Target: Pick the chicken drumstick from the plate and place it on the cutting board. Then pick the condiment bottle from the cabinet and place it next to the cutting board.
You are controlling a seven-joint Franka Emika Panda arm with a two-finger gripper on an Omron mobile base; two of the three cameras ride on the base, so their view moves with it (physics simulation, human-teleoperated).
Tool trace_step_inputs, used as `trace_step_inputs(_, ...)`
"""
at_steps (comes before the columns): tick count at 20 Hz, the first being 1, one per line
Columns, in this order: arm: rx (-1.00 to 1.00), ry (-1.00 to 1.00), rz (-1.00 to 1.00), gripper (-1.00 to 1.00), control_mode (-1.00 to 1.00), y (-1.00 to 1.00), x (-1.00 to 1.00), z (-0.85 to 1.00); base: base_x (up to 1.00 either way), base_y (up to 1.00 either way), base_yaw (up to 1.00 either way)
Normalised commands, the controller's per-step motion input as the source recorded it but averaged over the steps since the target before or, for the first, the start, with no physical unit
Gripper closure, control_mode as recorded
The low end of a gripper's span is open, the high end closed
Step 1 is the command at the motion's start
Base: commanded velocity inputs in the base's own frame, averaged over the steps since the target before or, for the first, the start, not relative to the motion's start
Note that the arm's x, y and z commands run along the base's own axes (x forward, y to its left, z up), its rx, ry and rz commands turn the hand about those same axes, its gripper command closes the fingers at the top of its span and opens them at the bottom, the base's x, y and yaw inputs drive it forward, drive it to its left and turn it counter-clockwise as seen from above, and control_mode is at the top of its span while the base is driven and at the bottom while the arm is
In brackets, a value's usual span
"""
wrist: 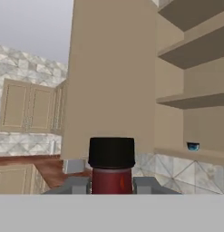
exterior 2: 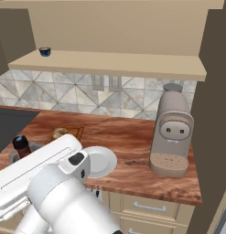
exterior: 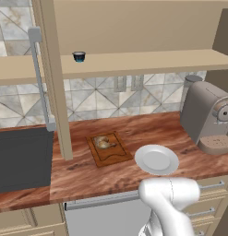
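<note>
The claw (wrist: pixel 111 185) grasps the condiment bottle (wrist: pixel 111 174) at the frame's bottom centre; the chicken drumstick (exterior: pixel 103 142) lies on the cutting board (exterior: pixel 109 150), centre frame

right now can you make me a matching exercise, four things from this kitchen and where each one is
Things:
1. chicken drumstick
2. condiment bottle
3. blue-rimmed cup
4. plate

Places:
A. on the cabinet shelf
B. held in the end effector
C. bare, on the counter right of the cutting board
D. on the cutting board

Pairs: 1-D, 2-B, 3-A, 4-C
</note>
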Motion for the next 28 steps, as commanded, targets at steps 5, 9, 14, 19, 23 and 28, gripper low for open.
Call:
trace_step_inputs(5,0.05,-0.16,0.02,1.00,-1.00,0.43,0.07,-0.67,0.00,0.00,0.00)
trace_step_inputs(9,0.00,-0.18,-0.02,1.00,-1.00,0.20,0.12,-0.55,0.00,0.00,0.00)
trace_step_inputs(14,0.00,-0.19,-0.19,1.00,-1.00,0.00,0.00,-0.49,0.00,0.00,0.00)
trace_step_inputs(19,0.02,-0.15,-0.29,1.00,-1.00,0.01,0.01,-0.53,0.00,0.00,0.00)
trace_step_inputs(23,0.14,-0.07,-0.24,1.00,-1.00,0.23,0.20,-0.54,0.00,0.00,0.00)
trace_step_inputs(28,0.26,-0.01,-0.14,1.00,-1.00,0.36,0.43,-0.54,0.00,0.00,0.00)
